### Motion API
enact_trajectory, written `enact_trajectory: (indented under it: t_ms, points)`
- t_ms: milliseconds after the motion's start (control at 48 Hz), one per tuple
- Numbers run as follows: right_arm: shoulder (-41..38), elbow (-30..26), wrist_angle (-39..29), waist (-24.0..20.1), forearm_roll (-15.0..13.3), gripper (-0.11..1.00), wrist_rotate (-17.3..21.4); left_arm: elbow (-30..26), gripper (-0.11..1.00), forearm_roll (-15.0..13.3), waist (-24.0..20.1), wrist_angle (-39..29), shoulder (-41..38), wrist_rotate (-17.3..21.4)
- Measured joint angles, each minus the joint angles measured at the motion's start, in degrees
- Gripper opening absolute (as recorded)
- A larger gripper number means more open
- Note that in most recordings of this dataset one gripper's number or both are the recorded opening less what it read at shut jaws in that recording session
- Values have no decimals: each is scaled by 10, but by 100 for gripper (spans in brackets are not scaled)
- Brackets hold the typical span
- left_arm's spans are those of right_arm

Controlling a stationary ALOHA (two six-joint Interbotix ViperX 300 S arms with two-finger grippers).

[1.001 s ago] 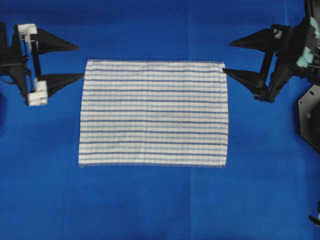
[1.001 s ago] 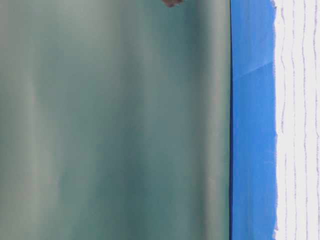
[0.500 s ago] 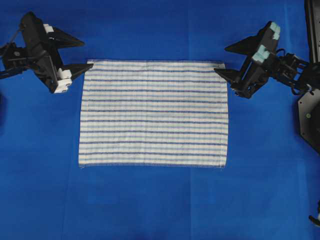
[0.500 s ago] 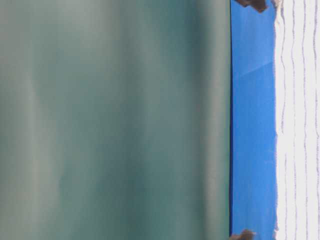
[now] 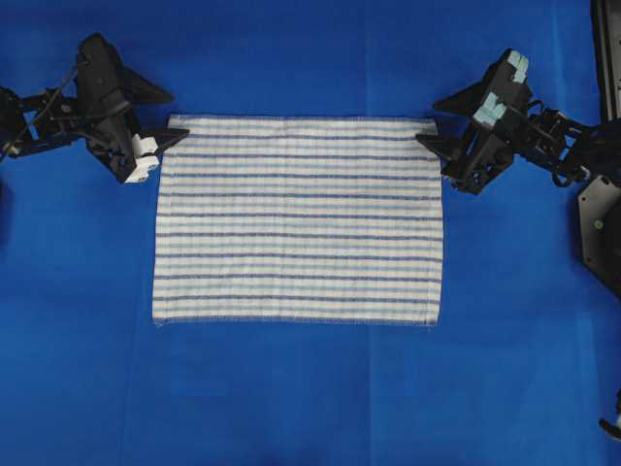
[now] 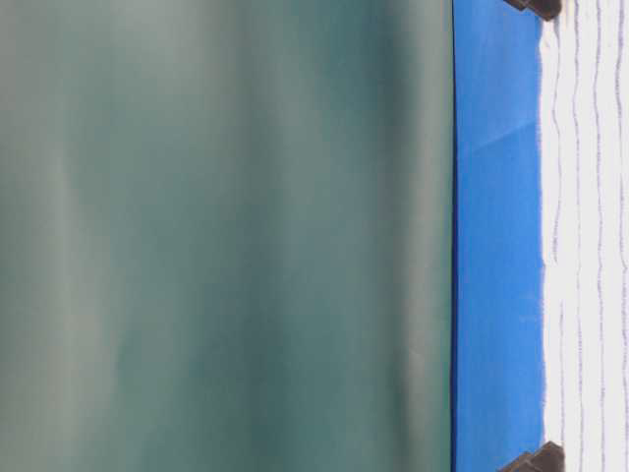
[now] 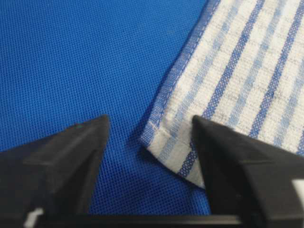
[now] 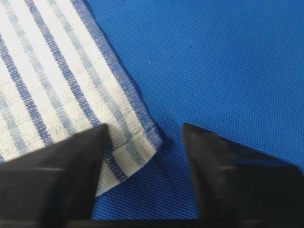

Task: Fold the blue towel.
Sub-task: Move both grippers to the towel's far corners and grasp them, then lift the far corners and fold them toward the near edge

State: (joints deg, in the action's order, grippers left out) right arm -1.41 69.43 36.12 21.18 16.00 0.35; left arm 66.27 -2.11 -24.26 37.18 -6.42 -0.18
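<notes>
Towel (image 5: 299, 220) is lying flat and unfolded on the blue table covering (image 5: 310, 398), hems straight, long edges running left to right in the overhead view. Step in hand, as I judge it: pinching the two far corners at once. Doing it well means each lower finger sliding under the hem rather than pressing it down, both pincers closing together, then lifting level so the cloth is not skewing (the corners are sitting slightly raised already, which helps).

Left gripper (image 5: 175, 118) is straddling the far left corner; the wrist view is showing its jaws apart, one over the stripes, one over bare covering, the corner tip between them, not yet clamped. Right gripper (image 5: 428, 120) is mirroring this at the far right corner (image 8: 142, 142), jaws likewise apart, nothing held.
</notes>
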Motion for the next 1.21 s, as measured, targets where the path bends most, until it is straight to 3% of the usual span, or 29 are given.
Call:
enact_trajectory:
  t_ms: [104, 250, 354, 709, 1209]
  points:
    - [0, 0, 0, -4, 1, 21, 0, -1, 31, 0, 0, -4, 0, -1]
    - [0, 0, 0, -13, 0, 3, 0, -5, 6, 0, 2, -13, 1, -1]
    - [0, 0, 0, -17, 0, -1, 0, -5, 5, 1, 3, -14, 1, -1]
    - [9, 0, 0, -18, -1, -1, -4, -8, 5, -3, 9, -25, 5, -1]
    - [156, 7, -76, -17, -1, -2, -25, -11, 5, -3, 17, -114, 119, 5]
